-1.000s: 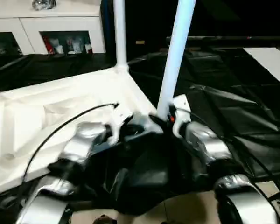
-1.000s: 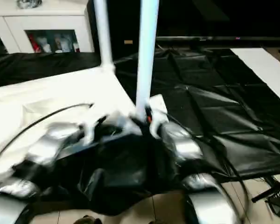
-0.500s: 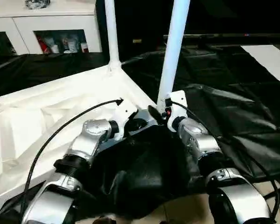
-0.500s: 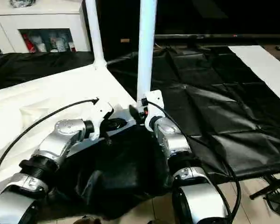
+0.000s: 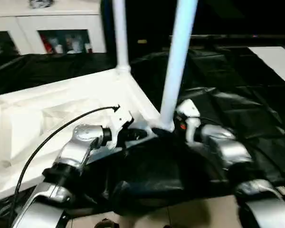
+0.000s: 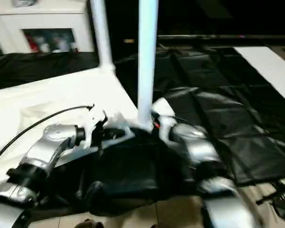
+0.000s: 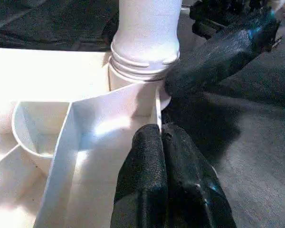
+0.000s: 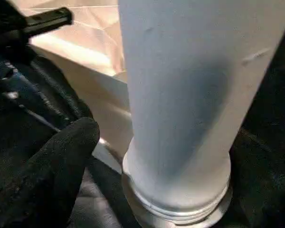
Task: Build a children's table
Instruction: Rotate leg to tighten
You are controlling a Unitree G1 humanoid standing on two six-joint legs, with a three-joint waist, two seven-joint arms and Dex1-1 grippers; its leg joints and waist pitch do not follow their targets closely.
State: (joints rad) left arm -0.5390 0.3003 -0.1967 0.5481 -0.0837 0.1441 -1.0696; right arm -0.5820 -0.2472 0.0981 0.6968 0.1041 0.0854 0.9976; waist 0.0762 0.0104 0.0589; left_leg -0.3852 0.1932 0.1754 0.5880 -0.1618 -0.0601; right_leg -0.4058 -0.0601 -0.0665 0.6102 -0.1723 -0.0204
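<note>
The white tabletop (image 5: 61, 109) lies upside down, ribbed underside up, on a black sheet (image 5: 237, 95) that covers a work table. Two white legs stand upright in its corner sockets: the near leg (image 5: 176, 66) at the corner closest to the robot, and the far leg (image 5: 120, 33) at the next corner along the same edge, toward the cabinet.

The left gripper (image 7: 162, 137) sits at the tabletop's near edge, just beside the near leg's socket. In the left wrist view its two black fingers (image 7: 142, 180) are pressed together on the thin upright wall of the tabletop rim, pinching it right next to the threaded base of the near leg.

The right gripper (image 5: 173, 129) is at the foot of the near leg on its other side. One black finger (image 8: 47, 175) shows in the right wrist view beside the leg's collar, apart from it; this gripper is spread.

Behind the black sheet stands a white cabinet (image 5: 52, 28) with glass doors. A pale strip shows at the far right.
</note>
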